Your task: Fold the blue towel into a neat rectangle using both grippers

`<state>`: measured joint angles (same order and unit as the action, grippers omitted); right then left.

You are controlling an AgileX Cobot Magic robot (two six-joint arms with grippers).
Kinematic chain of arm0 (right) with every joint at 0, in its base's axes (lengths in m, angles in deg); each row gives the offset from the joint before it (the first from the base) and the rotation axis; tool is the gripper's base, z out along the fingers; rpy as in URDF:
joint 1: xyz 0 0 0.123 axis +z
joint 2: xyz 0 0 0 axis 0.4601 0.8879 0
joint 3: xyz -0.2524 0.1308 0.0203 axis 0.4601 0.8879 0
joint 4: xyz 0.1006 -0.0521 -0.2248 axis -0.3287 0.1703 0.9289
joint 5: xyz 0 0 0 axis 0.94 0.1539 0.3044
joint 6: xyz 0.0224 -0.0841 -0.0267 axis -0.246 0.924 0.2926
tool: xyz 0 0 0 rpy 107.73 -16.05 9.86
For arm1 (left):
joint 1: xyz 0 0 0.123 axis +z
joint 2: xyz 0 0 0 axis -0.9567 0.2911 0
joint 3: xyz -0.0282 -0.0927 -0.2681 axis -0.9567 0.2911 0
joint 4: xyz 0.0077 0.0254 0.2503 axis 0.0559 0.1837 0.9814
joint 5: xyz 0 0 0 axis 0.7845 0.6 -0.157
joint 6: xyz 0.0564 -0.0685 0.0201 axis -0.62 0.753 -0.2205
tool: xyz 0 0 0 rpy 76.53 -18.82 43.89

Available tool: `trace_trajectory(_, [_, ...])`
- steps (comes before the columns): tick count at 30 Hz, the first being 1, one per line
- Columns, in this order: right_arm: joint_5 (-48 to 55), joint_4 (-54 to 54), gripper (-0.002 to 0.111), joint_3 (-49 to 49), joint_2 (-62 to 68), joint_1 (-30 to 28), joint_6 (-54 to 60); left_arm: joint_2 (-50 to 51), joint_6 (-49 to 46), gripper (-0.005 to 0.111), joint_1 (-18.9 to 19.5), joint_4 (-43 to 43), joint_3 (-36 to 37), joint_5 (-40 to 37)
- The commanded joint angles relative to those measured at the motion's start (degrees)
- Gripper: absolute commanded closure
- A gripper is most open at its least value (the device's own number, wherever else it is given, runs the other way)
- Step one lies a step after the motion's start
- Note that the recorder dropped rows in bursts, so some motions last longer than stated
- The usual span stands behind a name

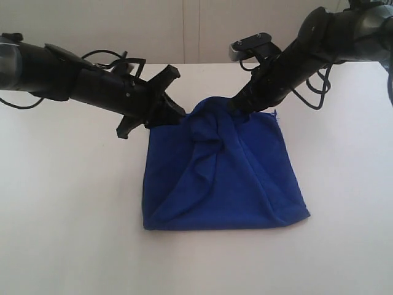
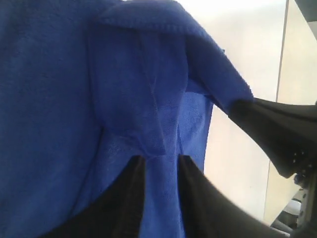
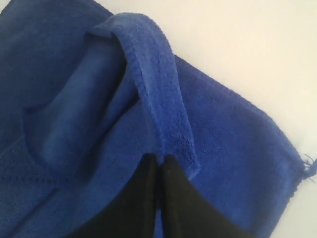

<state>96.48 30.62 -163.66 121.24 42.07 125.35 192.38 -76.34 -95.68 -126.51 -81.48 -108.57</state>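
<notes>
A royal-blue terry towel [image 1: 227,178] lies on the white table [image 1: 73,215], a little toward the table's far edge and roughly at its middle. It is doubled over into a rough square. The near hem of the towel sits fairly flat, while deep creases run up across it to a bunched peak at its far edge.

The black left end effector [image 1: 172,110] is at the far left corner of the towel, reaching in from the towel's left. In the left wrist view this end effector [image 2: 161,161] has its two black fingers [image 2: 131,198] spread apart. A ridge of the blue cloth runs down into the gap between them, and I cannot tell whether either finger presses on it.

The black right end effector [image 1: 242,106] comes down from the towel's far right and meets its far edge just right of the peak. Close up, this end effector [image 3: 159,157] has its fingers pressed together, pinching a rolled strip of the towel's stitched hem, which stands up in a loop above the layers beneath. A frayed thread shows at the towel's far right corner. Black cables [image 1: 313,86] hang from the arm beyond the towel.
</notes>
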Motion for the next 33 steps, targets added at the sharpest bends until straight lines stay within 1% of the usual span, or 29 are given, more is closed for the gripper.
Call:
trace_trajectory(1, [-0.13,-0.35,0.108,0.09,1.06,-0.38,-0.22,2.67,0.55,0.055,-1.29,-3.8,-2.2,-1.09])
trace_trajectory(3, [0.18,-0.35,0.108,0.09,1.5,-0.38,-0.37,3.76,0.55,0.048,-1.43,-5.88,-2.54,-1.09])
trace_trajectory(5, [0.18,-0.35,0.108,0.09,1.64,-0.38,-0.37,4.38,0.55,0.046,-1.51,-6.55,-2.54,-1.09])
trace_trajectory(8, [-0.06,-0.35,0.108,0.09,1.63,-0.38,-0.37,5.55,0.94,0.046,-1.51,-7.58,-2.54,-1.48])
trace_trajectory(9, [-0.15,-0.35,0.108,0.09,1.63,-0.38,-0.37,6.38,0.94,0.046,-1.51,-9.79,-2.56,-1.74])
trace_trajectory(14, [-1.32,-0.35,0.108,0.09,1.63,-0.38,-0.37,8.93,1.05,0.046,-1.51,-13.66,-2.66,-3.61])
trace_trajectory(19, [-1.54,-0.47,0.108,0.09,1.63,-0.38,-0.37,9.17,1.05,0.046,-1.51,-14.44,-2.66,-1.39])
trace_trajectory(26, [-1.38,-0.77,0.108,0.09,1.63,-0.38,-0.37,12.06,1.05,0.046,-1.51,-19.92,-2.66,-2.79])
trace_trajectory(30, [-1.31,-0.99,0.108,0.09,1.63,-0.38,-0.37,12.25,1.05,0.05,-1.51,-20.04,-2.66,-1.78])
trace_trajectory(33, [-1.31,-0.99,0.108,0.09,1.63,-0.38,-0.37,12.25,1.05,0.06,-1.51,-20.04,-2.66,-1.66])
